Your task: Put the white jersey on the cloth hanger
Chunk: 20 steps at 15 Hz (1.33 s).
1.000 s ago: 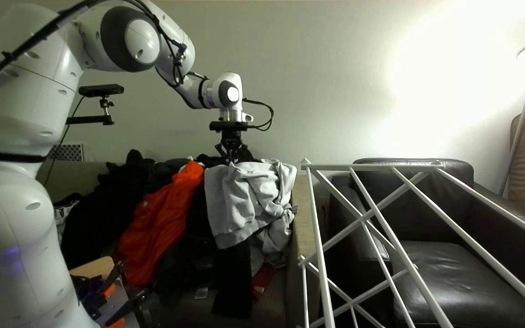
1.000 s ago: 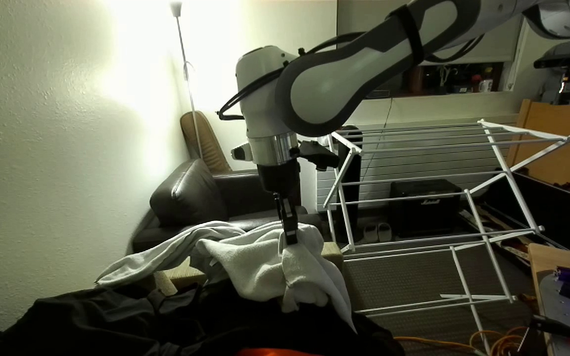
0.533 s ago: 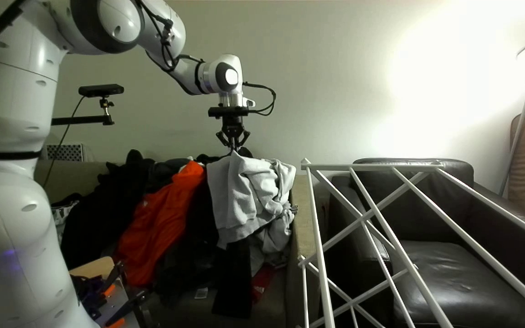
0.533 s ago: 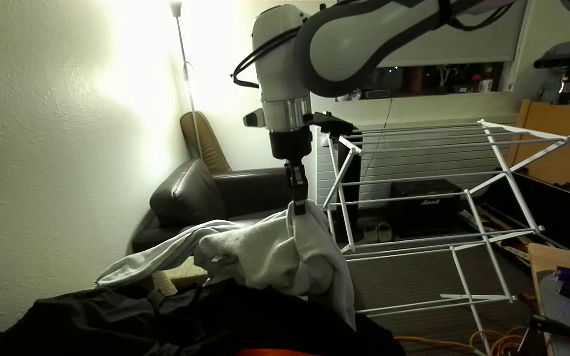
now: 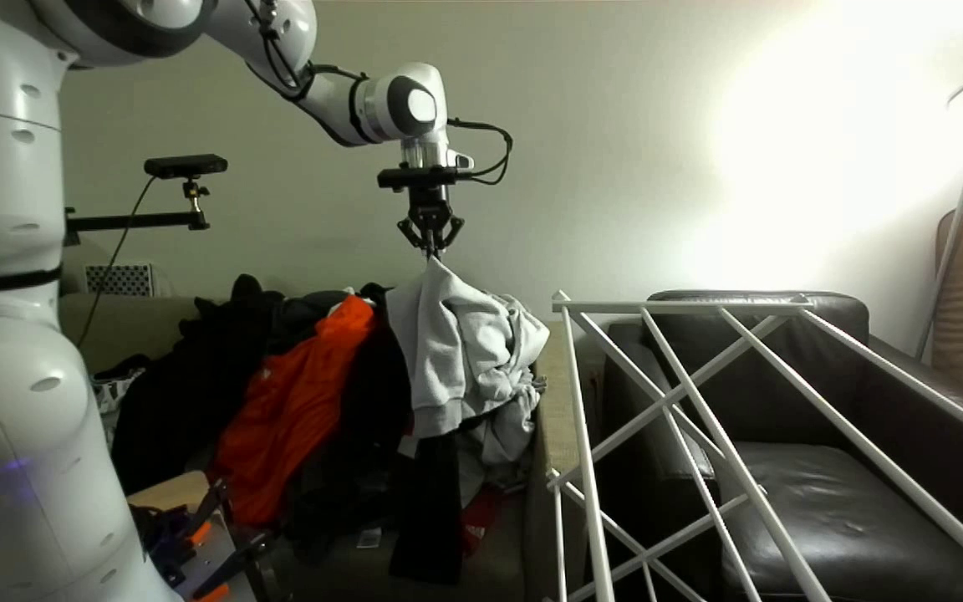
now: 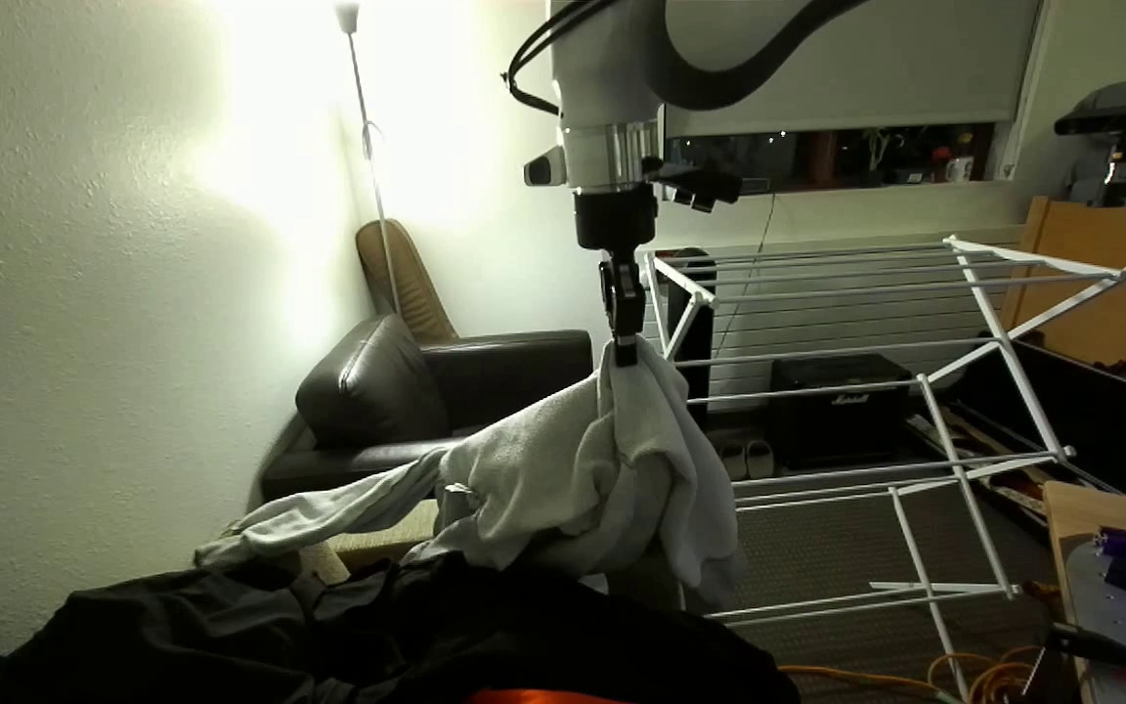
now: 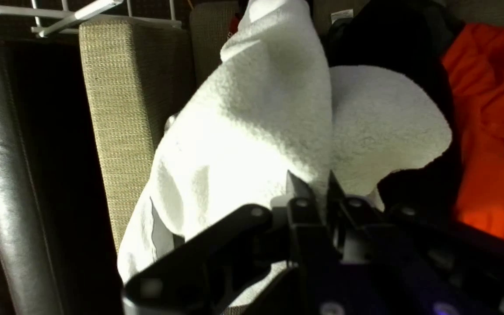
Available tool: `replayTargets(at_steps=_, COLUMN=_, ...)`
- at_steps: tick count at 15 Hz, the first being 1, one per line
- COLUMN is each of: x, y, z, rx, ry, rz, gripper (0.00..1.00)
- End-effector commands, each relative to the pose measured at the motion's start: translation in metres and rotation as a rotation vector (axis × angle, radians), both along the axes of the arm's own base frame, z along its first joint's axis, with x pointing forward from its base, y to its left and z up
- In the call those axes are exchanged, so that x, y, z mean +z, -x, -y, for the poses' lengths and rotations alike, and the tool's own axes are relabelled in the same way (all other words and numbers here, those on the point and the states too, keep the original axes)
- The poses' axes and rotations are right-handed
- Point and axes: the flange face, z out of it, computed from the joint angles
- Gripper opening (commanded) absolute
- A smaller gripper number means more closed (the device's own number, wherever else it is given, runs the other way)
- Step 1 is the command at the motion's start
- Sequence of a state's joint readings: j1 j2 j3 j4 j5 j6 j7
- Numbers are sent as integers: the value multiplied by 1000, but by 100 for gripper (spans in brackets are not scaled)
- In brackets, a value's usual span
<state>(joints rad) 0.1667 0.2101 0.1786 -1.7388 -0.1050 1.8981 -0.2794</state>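
The step in hand looks to be the lift: the end effector (image 5: 432, 252) is clamped on a pinch of the white jersey (image 5: 452, 351), and the cloth rises to a peak at that hold in both exterior views. The jersey is only partly raised. Its body hangs from the peak close by the sofa arm (image 5: 558, 410); whether the lower folds touch the arm I cannot tell. In an exterior view a long sleeve-like strip (image 6: 348, 510) slopes off towards the dark clothes (image 6: 182, 626), its far end seemingly resting there, and an orange garment (image 5: 293, 410) lies among them. The drying rack (image 5: 679, 308), which I take for the cloth hanger, stands past the sofa arm, apart from the jersey in the wrist view, and none of the cloth is draped on it. The next move seems to call for height first, enough to draw the trailing strip free and bring the hem above the rack's top. After that comes a sideways carry past the sofa arm, then a lowering so the cloth falls across a bar with weight on both sides before the end effector lets go. Since the hold is at one spot, the cloth is likely to swing, and the strip may snag.
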Motion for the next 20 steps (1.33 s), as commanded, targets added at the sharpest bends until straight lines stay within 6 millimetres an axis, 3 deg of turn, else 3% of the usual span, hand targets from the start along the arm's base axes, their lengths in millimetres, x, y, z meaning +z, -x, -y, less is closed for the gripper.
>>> replayTargets(at_steps=1, x=27, y=19, z=20, rx=-34, ry=-16, rz=-5, gripper=6)
replayTargets(at_steps=12, x=92, y=24, z=63, rx=-132, ry=-20, rz=49, gripper=6)
replayTargets(at_steps=20, x=130, y=13, z=94, rx=-211, ry=-20, rz=99, gripper=6)
